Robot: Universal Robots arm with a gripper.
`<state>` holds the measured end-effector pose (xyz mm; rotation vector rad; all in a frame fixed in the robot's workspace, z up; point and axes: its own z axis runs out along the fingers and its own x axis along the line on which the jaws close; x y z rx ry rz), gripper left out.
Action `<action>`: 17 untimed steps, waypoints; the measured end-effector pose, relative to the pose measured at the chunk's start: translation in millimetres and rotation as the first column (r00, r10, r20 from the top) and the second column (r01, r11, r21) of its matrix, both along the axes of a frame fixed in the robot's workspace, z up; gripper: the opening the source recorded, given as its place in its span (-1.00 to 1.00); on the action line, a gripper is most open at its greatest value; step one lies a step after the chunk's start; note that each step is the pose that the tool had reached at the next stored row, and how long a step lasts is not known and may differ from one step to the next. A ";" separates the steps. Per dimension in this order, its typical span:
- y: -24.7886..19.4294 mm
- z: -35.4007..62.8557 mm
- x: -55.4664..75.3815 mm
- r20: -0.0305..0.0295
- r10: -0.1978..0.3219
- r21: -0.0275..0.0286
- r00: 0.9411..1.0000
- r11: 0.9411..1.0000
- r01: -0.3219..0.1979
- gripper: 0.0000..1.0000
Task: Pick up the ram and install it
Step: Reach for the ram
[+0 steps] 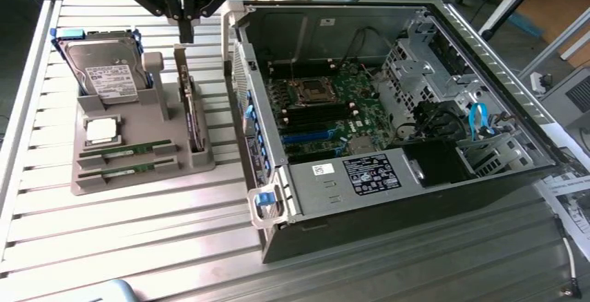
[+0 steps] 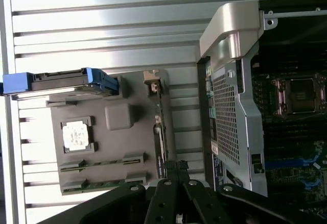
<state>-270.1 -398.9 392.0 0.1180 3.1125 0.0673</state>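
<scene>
Gripper [image 1: 185, 36]: fingers pressed together, holding nothing; hangs over the upright expansion card [image 1: 191, 108] on the grey tray [image 1: 138, 181]. Ram [image 1: 126, 151]: stands on its long edge in a tray slot, its twin [image 1: 126, 171] just beside it; well apart from the gripper. Handling, by judgement: widen the jaws before descending; square them to the stick; clamp its flat faces, clear of the twin.
</scene>
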 end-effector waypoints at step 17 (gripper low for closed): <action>0.0 -0.1 -18.6 0.000 0.000 0.000 1.000 1.000 0.000 -0.79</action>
